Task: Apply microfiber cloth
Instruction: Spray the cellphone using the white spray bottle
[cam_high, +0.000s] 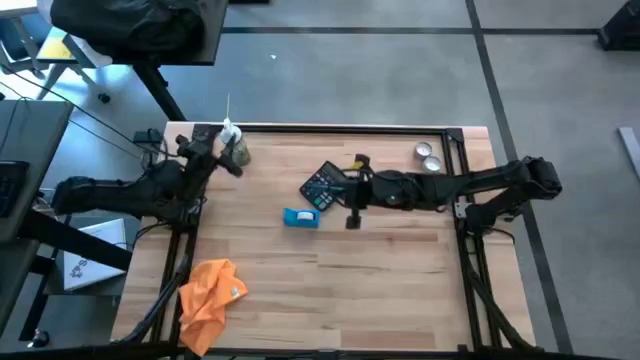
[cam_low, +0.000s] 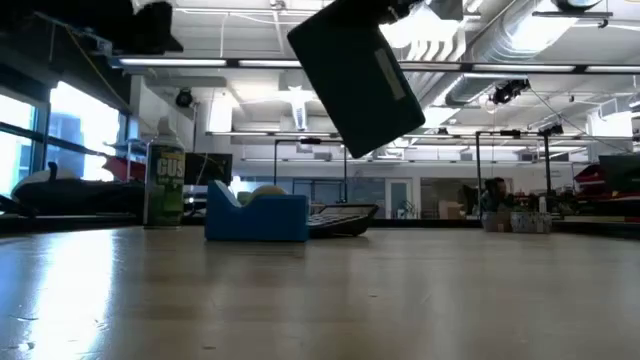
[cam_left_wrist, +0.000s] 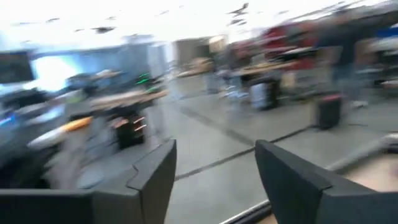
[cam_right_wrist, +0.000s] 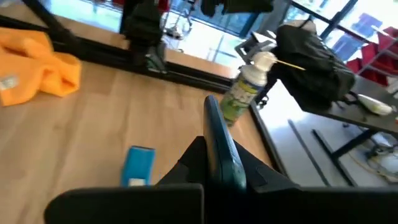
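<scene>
The orange microfiber cloth (cam_high: 210, 292) lies crumpled at the table's near left, also seen in the right wrist view (cam_right_wrist: 37, 65); no gripper touches it. My right gripper (cam_high: 347, 190) reaches in from the table's right to mid-table and is shut on a flat dark object, which shows high above the tabletop in the low view (cam_low: 355, 75). My left gripper (cam_high: 212, 152) is at the far left beside a green spray bottle (cam_high: 236, 148). Its fingers stand open (cam_left_wrist: 214, 149) with nothing between them. My right gripper pinches the object between its two fingers at the end toward the table's right (cam_right_wrist: 217, 155). The fingers come in about level from the table's right. The object is lifted clear of the table and tilted, a flat side toward the near edge.
A small blue box (cam_high: 300, 217) rests on the table just near-left of the calculator lying there. The spray bottle (cam_right_wrist: 245, 90) stands upright at the far left corner. Two small round tins (cam_high: 430, 155) sit at the far right. Bare wood lies between the box and the cloth.
</scene>
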